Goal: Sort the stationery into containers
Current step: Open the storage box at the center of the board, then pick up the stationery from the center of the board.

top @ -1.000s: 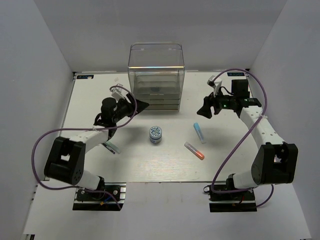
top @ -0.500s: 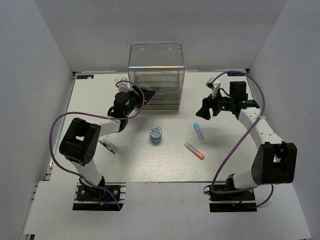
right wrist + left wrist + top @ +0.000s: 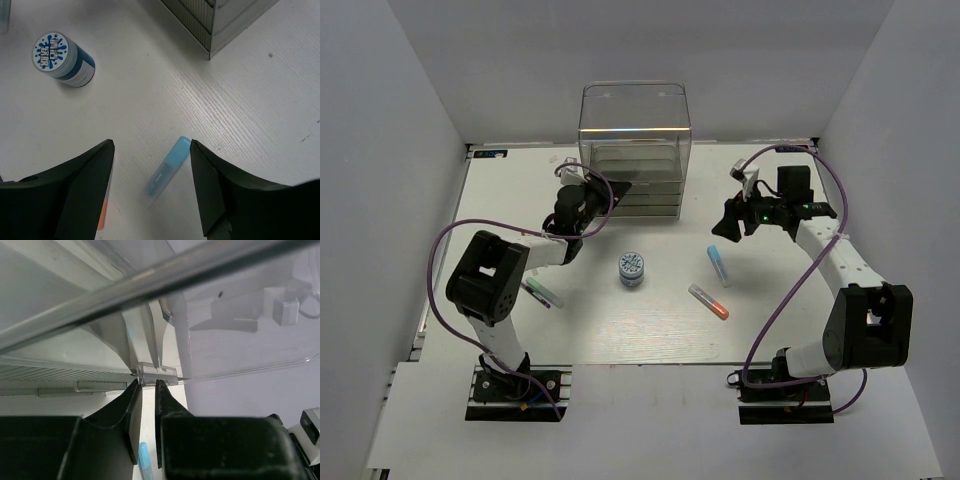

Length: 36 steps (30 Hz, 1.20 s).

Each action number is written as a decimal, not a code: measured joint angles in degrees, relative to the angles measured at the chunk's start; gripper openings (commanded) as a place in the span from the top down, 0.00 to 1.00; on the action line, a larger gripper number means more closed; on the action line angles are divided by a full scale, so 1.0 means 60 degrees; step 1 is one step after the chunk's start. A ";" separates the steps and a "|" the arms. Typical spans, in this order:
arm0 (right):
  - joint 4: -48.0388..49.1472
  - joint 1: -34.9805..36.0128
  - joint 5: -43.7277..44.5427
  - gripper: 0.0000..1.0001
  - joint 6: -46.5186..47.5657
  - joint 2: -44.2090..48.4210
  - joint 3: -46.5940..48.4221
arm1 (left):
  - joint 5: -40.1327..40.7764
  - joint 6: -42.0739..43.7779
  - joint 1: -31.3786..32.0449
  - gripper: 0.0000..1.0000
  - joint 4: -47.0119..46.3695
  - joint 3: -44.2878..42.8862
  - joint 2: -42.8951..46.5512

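Note:
The clear drawer cabinet (image 3: pixel 634 150) stands at the back middle. My left gripper (image 3: pixel 616 190) is at the front edge of its clear lid. In the left wrist view its jaws (image 3: pixel 147 383) are nearly closed, tips on the lid's small clear handle (image 3: pixel 156 373). My right gripper (image 3: pixel 725 228) is open and empty above the light-blue-ended tube (image 3: pixel 718 265), which lies between its fingers in the right wrist view (image 3: pixel 165 172). The blue-and-white jar (image 3: pixel 632 268) stands mid-table. The orange-capped tube (image 3: pixel 708 301) lies right of it. The teal-and-pink pen (image 3: pixel 540 293) lies at the left.
The white table (image 3: pixel 620 330) is walled on three sides by white panels. The cabinet's corner (image 3: pixel 215 25) shows at the top of the right wrist view, and the jar (image 3: pixel 62 57) at its upper left. Purple cables loop beside both arms.
My left arm has moved a little closer to the cabinet, and its gripper has reached the clear lid's handle. The right arm has barely moved.

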<state>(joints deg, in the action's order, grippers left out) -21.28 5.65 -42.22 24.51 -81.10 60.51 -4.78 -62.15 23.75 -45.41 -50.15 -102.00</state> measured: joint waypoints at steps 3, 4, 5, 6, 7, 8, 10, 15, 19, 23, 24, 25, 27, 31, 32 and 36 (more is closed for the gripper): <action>-0.0033 0.0080 -0.0131 0.38 0.0277 0.0004 -0.0044 | 0.0055 -0.0047 0.0033 0.99 -0.0022 0.0015 0.0000; -0.0131 0.0127 -0.0186 0.38 0.0459 0.0007 -0.0066 | 0.0058 -0.0051 0.0069 0.99 -0.0022 0.0029 0.0022; -0.0229 0.0197 -0.0259 0.38 0.0652 0.0011 -0.0091 | 0.0066 -0.0047 0.0084 0.99 -0.0018 0.0055 0.0055; -0.0291 0.0302 -0.0321 0.36 0.0892 0.0033 -0.0149 | 0.0084 -0.0047 0.0102 0.99 -0.0015 0.0091 0.0109; -0.0372 0.0437 -0.0372 0.34 0.1115 0.0080 -0.0229 | 0.0091 -0.0033 0.0127 0.99 -0.0004 0.0146 0.0200; -0.0444 0.0583 -0.0430 0.30 0.1359 0.0142 -0.0313 | 0.0098 0.0000 0.0149 0.99 0.0033 0.0182 0.0302; -0.0546 0.0936 -0.0506 0.26 0.1851 0.0321 -0.0550 | 0.0117 0.0076 0.0200 0.99 0.0182 0.0240 0.0579; -0.0393 0.1920 -0.0463 0.11 0.2809 0.0641 -0.1177 | 0.0109 0.0331 0.0342 0.98 0.0382 0.0331 0.1370; 0.0164 0.2728 -0.0076 0.11 0.3184 0.0634 -0.1599 | 0.0106 0.0546 0.0452 0.98 0.0251 0.0331 0.1774; 0.1235 0.3493 0.0663 0.11 0.3195 0.0331 -0.1752 | 0.0113 0.0659 0.0452 0.97 0.0211 0.0331 0.1923; 0.1555 0.3646 0.0900 0.11 0.3166 0.0182 -0.1759 | 0.0113 0.0681 0.0448 0.97 0.0215 0.0331 0.1927; 0.1825 0.3785 0.1111 0.11 0.3155 0.0040 -0.1763 | 0.0117 0.0688 0.0448 0.97 0.0211 0.0331 0.1927; 0.2466 0.4095 0.1574 0.11 0.3093 -0.0361 -0.1763 | 0.0117 0.0710 0.0448 0.97 0.0208 0.0331 0.1927; 0.3096 0.4499 0.2109 0.11 0.2881 -0.1282 -0.1599 | 0.0127 0.0718 0.0448 0.97 0.0200 0.0331 0.1927; 0.3177 0.4594 0.2193 0.11 0.2809 -0.1559 -0.1457 | 0.0131 0.0721 0.0448 0.97 0.0193 0.0331 0.1927; 0.3330 0.4889 0.2204 0.11 0.2736 -0.2284 -0.0933 | 0.0138 0.0721 0.0448 0.97 0.0189 0.0331 0.1927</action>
<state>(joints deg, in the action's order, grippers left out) -1.30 34.98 -28.99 40.93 -94.80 54.92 -3.95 -57.82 26.44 -44.27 -48.16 -90.43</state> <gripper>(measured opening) 0.893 0.208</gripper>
